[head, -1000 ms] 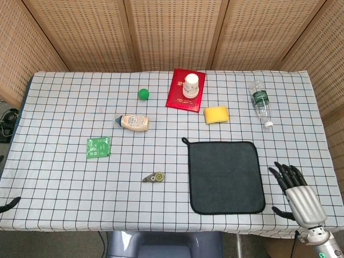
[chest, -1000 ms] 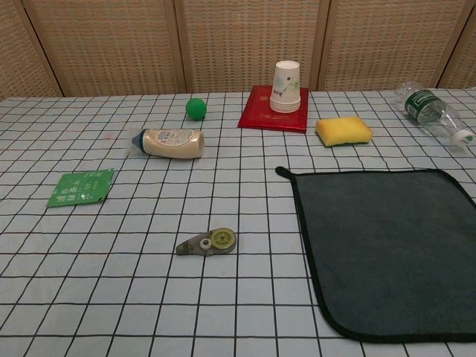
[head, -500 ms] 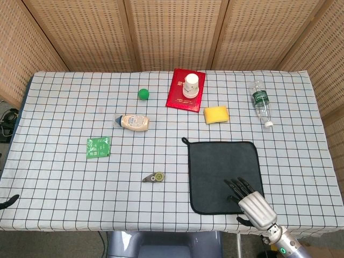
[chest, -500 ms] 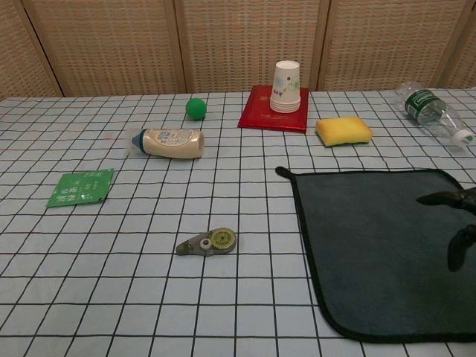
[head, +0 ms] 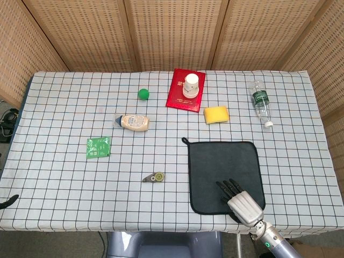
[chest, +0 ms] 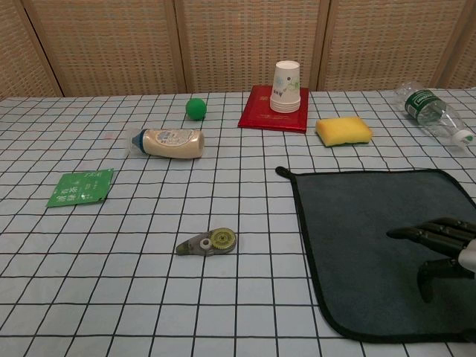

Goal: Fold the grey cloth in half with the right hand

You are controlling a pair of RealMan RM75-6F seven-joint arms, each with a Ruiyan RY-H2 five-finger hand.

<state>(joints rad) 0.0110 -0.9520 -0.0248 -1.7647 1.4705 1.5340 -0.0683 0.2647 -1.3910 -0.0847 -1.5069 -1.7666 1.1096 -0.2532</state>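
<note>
One grey cloth point(head: 224, 174), one ball point(head: 143, 94), one sponge point(head: 216, 114), two bottles point(head: 133, 122) point(head: 260, 101), one cup stack point(chest: 286, 86), one hand point(head: 243, 203).

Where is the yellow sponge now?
In the head view, the sponge lies right of centre, between the red booklet and the water bottle, beyond the grey cloth.
</note>
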